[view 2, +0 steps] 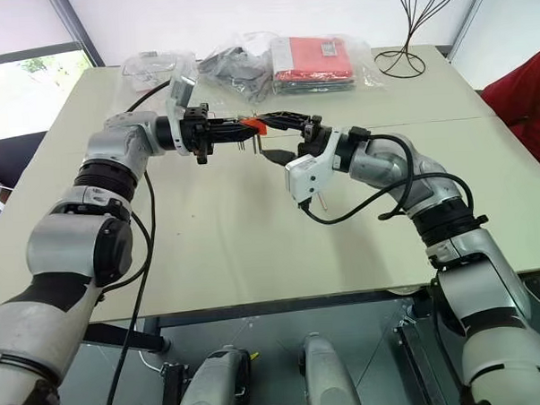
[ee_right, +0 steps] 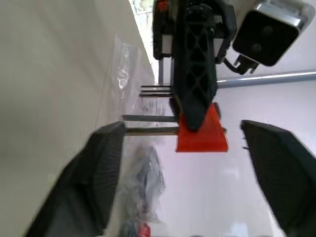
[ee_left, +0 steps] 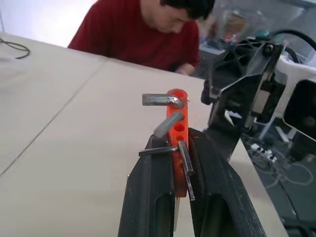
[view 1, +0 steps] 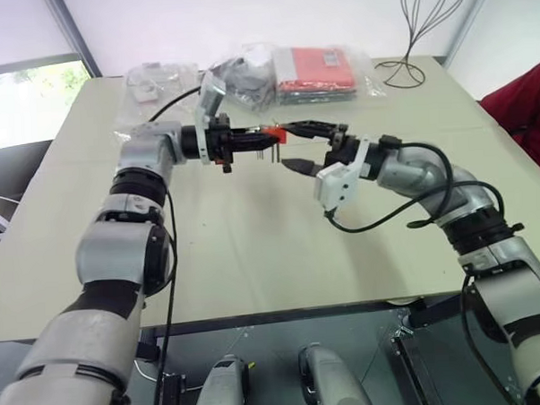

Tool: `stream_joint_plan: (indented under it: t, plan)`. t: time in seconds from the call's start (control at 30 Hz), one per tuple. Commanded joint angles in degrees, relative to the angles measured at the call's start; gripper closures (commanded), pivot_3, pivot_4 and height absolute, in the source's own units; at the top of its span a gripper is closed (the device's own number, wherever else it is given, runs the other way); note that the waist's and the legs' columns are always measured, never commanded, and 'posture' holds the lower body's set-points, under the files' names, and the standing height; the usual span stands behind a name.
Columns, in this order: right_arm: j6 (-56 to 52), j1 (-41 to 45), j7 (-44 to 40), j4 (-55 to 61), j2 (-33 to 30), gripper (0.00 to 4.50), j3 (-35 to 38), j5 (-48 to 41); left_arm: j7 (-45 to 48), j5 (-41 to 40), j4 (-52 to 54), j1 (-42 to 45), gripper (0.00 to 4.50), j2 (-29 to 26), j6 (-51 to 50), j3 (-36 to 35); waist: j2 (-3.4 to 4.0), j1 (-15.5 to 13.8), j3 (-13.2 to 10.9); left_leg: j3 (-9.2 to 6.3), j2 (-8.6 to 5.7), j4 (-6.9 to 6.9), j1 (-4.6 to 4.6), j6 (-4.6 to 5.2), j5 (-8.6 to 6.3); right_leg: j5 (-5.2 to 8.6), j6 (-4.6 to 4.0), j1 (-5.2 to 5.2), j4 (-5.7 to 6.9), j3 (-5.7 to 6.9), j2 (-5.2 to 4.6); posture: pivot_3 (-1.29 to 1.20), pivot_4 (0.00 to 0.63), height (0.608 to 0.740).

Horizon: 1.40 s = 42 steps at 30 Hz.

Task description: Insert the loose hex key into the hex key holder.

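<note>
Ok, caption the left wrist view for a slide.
Left gripper clamps the orange hex key holder above the table, facing the open right gripper.

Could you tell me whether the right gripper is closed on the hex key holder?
No, the right gripper stands open, its fingers apart either side of the hex key holder, which the left gripper clamps.

An orange-red holder [ee_left: 177, 129] bristling with silver-grey keys [ee_left: 161, 100] sits between the black fingers [ee_left: 148, 197] of the left claw [view 1: 265, 138] above a pale beige worktop [view 1: 254, 248]. Behind lie a red packet [view 1: 315, 72] in clear plastic, and a person in a dark red shirt [ee_left: 133, 37].
</note>
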State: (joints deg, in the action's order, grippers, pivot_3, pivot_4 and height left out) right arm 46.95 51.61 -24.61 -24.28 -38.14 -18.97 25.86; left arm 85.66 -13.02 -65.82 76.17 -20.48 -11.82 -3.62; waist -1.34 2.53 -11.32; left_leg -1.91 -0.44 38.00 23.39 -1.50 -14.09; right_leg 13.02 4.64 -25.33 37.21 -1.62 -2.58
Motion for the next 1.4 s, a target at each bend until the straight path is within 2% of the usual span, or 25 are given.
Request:
stream_joint_plan:
  t: [0.03, 0.1, 0.17, 0.23, 0.27, 0.3, 0.33, 0.47, 0.57, 0.7, 0.83, 1.1, 1.4]
  plan:
    - [-2.0, -0.7, -1.4, 2.1, -2.3, 0.06, 2.4, -0.6, -0.1, -0.6, 2.4, 0.9, 4.50, -1.9, 1.0, -1.4, 0.00, 0.0, 0.0, 0.00, 0.00, 0.00, 0.00, 0.00, 0.00, 0.00, 0.00, 0.00, 0.00, 0.00, 0.00, 0.00, 0.150, 0.740]
    - [-5.1, -2.0, -3.7, 1.4, -3.7, 0.06, 3.0, -2.4, 0.0, -0.3, 3.3, 0.1, 4.50, -2.9, 1.7, -1.2, 0.00, 0.0, 0.0, 0.00, 0.00, 0.01, 0.00, 0.00, 0.00, 0.00, 0.00, 0.01, 0.00, 0.00, -0.01, 0.00, 0.150, 0.740]
    - [-13.3, -3.1, -5.8, 0.0, -3.6, 0.06, 5.8, -6.4, 0.4, 0.3, 5.4, -1.4, 4.50, -4.1, 2.9, -0.5, 0.00, 0.0, 0.0, 0.00, 0.00, 0.01, 0.00, 0.00, 0.00, 0.00, 0.00, 0.01, 0.00, 0.00, 0.00, 0.00, 0.150, 0.740]
    - [-29.5, -3.6, -9.5, -1.3, -2.2, 0.06, 9.0, -10.4, 0.8, 0.4, 8.2, -3.1, 4.50, -4.9, 3.2, 0.2, 0.00, 0.1, 0.0, 0.02, 0.02, 0.01, -0.03, 0.00, 0.00, -0.01, -0.01, 0.03, 0.02, -0.02, -0.01, 0.00, 0.150, 0.740]
    - [-47.6, -3.9, -14.4, -0.2, -0.4, 0.06, 11.9, -17.1, 1.6, 0.6, 11.4, -5.3, 4.50, -5.9, 3.2, 1.0, 0.00, 0.1, 0.0, 0.02, 0.04, 0.02, -0.04, 0.00, 0.00, -0.02, -0.03, 0.03, 0.03, -0.02, 0.00, 0.00, 0.150, 0.740]
    - [-61.4, -3.7, -17.3, 0.7, 1.0, 0.06, 14.2, -21.6, 2.2, 0.9, 14.2, -7.4, 4.50, -6.7, 3.3, 1.8, 0.00, 0.0, 0.0, 0.01, 0.09, 0.03, -0.05, 0.00, 0.01, -0.03, -0.05, 0.05, 0.06, -0.03, -0.01, 0.00, 0.150, 0.740]
    - [-70.1, -3.5, -19.2, 1.7, 2.1, 0.06, 15.6, -24.6, 2.8, 0.9, 17.0, -9.4, 4.50, -7.4, 2.9, 2.5, 0.00, -0.1, 0.0, -0.01, 0.21, 0.07, -0.07, 0.00, 0.00, -0.04, -0.07, 0.10, 0.10, -0.02, 0.02, 0.00, 0.150, 0.740]
    - [-89.4, -1.0, -20.8, 3.7, 3.8, 0.06, 16.6, -28.0, 2.6, -1.3, 28.3, -16.5, 4.50, -9.0, -2.7, 3.4, 0.05, 0.0, 0.0, -0.04, 0.27, 0.06, -0.09, 0.00, 0.00, -0.06, -0.11, 0.03, 0.24, -0.02, 0.04, 0.00, 0.150, 0.740]
    - [-98.0, 0.3, -21.7, 4.2, 4.1, 0.06, 16.3, -29.9, 1.5, -2.4, 34.4, -19.9, 4.50, -9.4, -5.9, 3.5, 0.06, -0.1, 0.0, -0.02, 0.24, 0.07, -0.08, 0.00, 0.00, -0.06, -0.11, -0.01, 0.25, -0.02, 0.04, 0.00, 0.150, 0.740]
    - [-106.9, 3.9, -23.6, 3.2, 5.7, 0.06, 13.1, -31.8, -0.7, -4.3, 41.4, -24.2, 4.50, -9.7, -10.2, 3.4, 0.07, -0.1, 0.0, 0.00, 0.20, 0.10, -0.08, 0.00, 0.00, -0.06, -0.11, 0.01, 0.23, -0.02, 0.01, 0.00, 0.150, 0.740]
    - [-109.0, 8.0, -22.4, -0.9, 7.0, 0.06, 11.2, -31.2, -2.7, -5.2, 44.2, -25.8, 4.50, -9.8, -11.8, 3.5, 0.07, 0.0, 0.0, 0.01, 0.18, 0.10, -0.10, 0.00, 0.00, -0.06, -0.11, -0.01, 0.24, -0.01, 0.06, 0.00, 0.150, 0.740]
    - [-110.7, 8.1, -18.9, -1.4, 8.5, 0.06, 6.6, -29.5, -5.0, -6.1, 45.6, -27.8, 4.50, -9.6, -11.0, 3.9, 0.07, -0.1, 0.0, 0.03, 0.17, 0.10, -0.05, 0.00, 0.00, -0.07, -0.10, -0.01, 0.16, -0.01, -0.04, 0.00, 0.150, 0.740]
    - [-112.2, 6.1, -13.5, -2.1, 11.2, 0.06, 7.2, -29.8, -7.5, -6.8, 46.6, -29.1, 4.50, -8.2, -10.3, 4.0, 0.07, 0.0, 0.0, 0.02, 0.16, 0.09, -0.05, 0.00, 0.00, -0.07, -0.10, -0.01, 0.17, -0.01, -0.01, 0.00, 0.150, 0.740]
